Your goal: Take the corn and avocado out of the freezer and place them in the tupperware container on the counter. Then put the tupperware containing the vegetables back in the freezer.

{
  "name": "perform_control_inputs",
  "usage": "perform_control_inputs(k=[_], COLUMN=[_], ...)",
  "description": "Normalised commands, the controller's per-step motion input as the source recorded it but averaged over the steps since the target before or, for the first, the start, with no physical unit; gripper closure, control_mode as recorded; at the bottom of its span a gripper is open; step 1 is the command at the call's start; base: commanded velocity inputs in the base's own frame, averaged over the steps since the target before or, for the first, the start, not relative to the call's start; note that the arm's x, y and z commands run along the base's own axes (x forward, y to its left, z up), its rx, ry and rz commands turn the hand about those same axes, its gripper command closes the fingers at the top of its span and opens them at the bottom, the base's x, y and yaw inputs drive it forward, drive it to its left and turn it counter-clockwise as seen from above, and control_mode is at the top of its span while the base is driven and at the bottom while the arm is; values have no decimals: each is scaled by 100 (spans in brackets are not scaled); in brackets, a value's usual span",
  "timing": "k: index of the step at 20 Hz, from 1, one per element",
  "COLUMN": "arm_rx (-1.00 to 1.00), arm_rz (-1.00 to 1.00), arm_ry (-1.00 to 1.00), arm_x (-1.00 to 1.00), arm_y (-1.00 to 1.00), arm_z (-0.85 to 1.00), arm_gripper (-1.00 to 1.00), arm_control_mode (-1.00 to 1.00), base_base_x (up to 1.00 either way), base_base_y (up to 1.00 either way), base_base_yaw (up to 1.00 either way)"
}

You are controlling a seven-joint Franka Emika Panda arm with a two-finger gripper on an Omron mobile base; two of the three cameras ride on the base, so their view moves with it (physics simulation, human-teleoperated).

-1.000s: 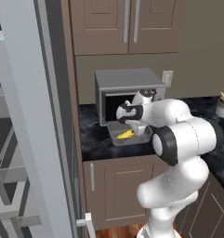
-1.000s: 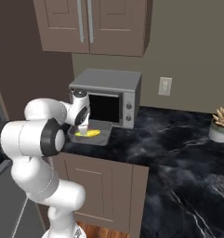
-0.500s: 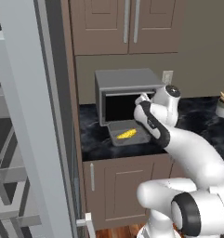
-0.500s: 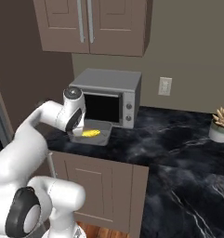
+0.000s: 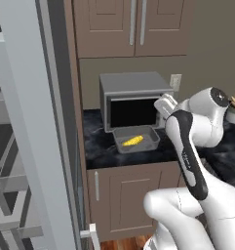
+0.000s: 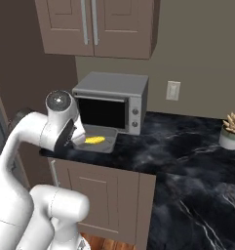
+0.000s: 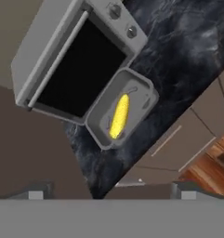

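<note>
The gripper (image 7: 108, 194) is being held above the counter (image 5: 102, 151) with fingers spread wide and empty. Beyond, the corn (image 7: 119, 116) is lying inside the tupperware container (image 7: 97, 122), seemingly already delivered, just before the microwave (image 7: 57, 60).

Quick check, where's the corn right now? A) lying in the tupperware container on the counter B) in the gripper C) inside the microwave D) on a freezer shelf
A: the corn lies flat inside the tupperware container on the counter, in front of the microwave.
</note>
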Motion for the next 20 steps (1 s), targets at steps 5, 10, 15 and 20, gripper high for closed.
perform_control_inputs(k=[5,10,15,20], arm_rx=[-44,-42,-24,-5], arm_rz=[35,18,4,1], arm_ry=[-12,0,17,16], arm_x=[-100,-100,-89,-81], arm_y=[-8,0,-2,-12], arm_z=[89,68,10,-2], arm_gripper=[-100,-100,-100,-100], arm_control_mode=[-100,-100,-100,-100], base_base_x=[0,0,0,0], base_base_y=[0,0,0,0], base_base_yaw=[0,0,0,0])
